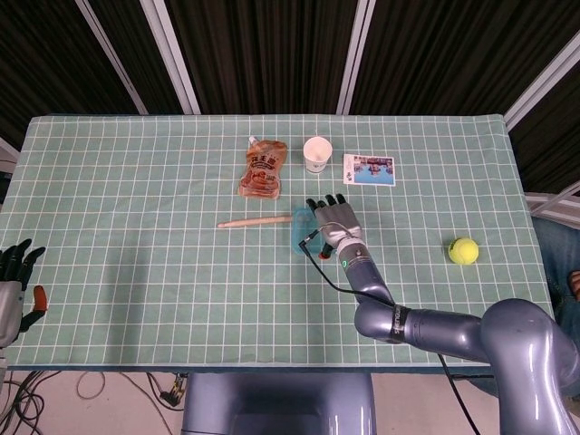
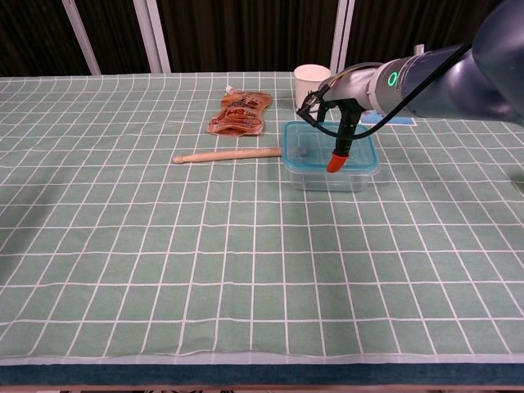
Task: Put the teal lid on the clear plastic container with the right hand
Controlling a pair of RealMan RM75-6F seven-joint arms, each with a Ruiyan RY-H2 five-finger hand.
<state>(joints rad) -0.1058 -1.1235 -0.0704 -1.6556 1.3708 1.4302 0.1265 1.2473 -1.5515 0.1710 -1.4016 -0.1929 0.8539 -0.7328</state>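
Teal lid point(image 2: 304, 141) sits on clear plastic container point(image 2: 327, 175), mid-table toward far edge. Right hand point(image 1: 333, 221) flat above, fingers extended, holding nothing. Risk: uneven press leaves one corner unseated.

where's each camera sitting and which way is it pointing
Head view: high above the near edge, looking down on the table; shows the right robot hand with its arm, and the left robot hand.
Chest view: low at the near edge, looking across; shows the right arm.
Both share the teal lid on the clear container.
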